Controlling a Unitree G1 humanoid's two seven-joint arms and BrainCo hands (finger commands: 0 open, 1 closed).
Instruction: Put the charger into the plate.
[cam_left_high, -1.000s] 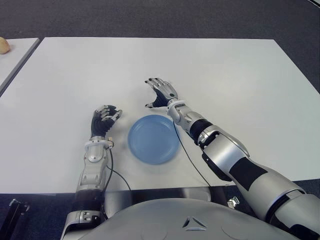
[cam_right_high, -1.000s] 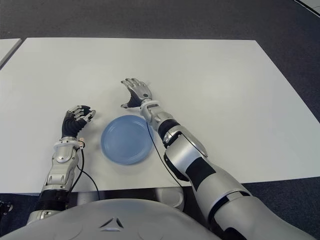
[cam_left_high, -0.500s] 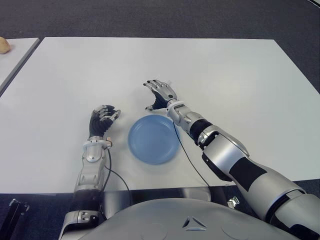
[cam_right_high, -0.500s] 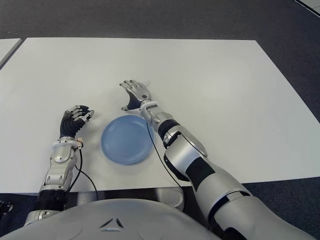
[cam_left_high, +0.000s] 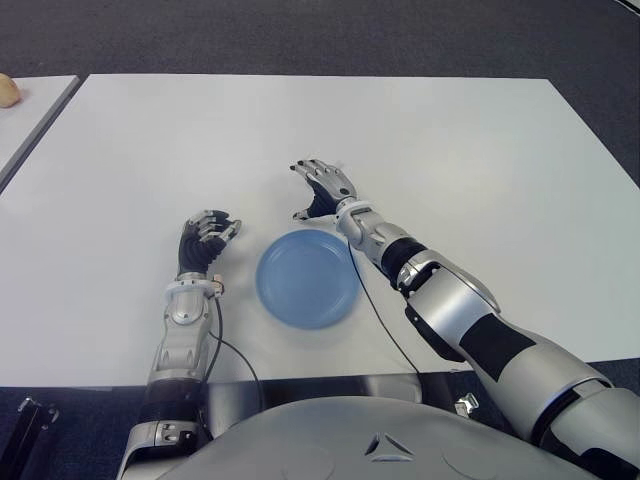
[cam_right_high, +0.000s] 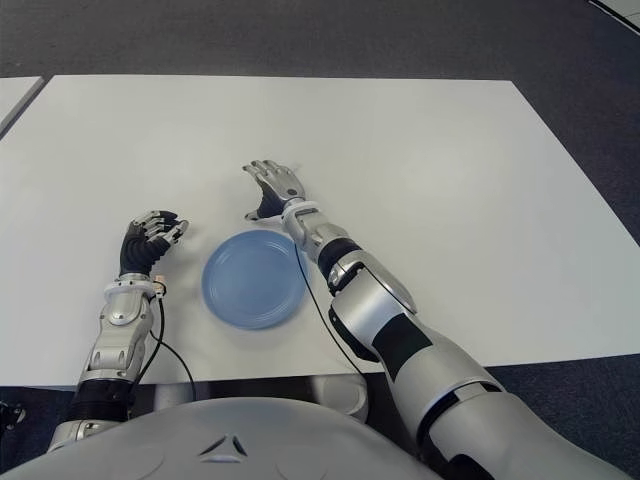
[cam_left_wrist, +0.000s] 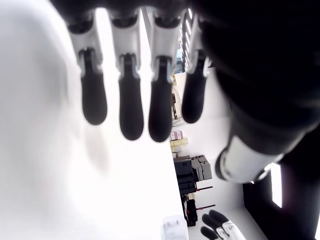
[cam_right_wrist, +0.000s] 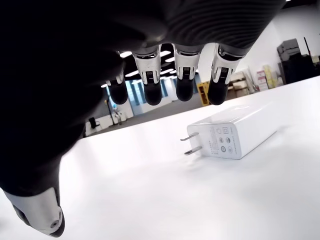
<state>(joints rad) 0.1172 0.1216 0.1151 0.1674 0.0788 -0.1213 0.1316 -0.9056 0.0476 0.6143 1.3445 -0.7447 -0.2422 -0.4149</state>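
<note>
A white charger with two metal prongs lies flat on the white table. My right hand hovers just over it with its fingers spread and nothing held. In the eye views that hand hides the charger. The left wrist view shows the charger farther off, beside my right hand. The round blue plate sits empty on the table, just nearer to me than my right hand. My left hand shows to the left of the plate, fingers loosely bent and holding nothing.
A second table adjoins at the far left, with a small tan object on it. Dark carpet lies beyond the table's far edge. A thin black cable runs along my right forearm past the plate's right rim.
My right hand has shifted only slightly over the charger, its fingers still spread. The left hand and the plate have not moved.
</note>
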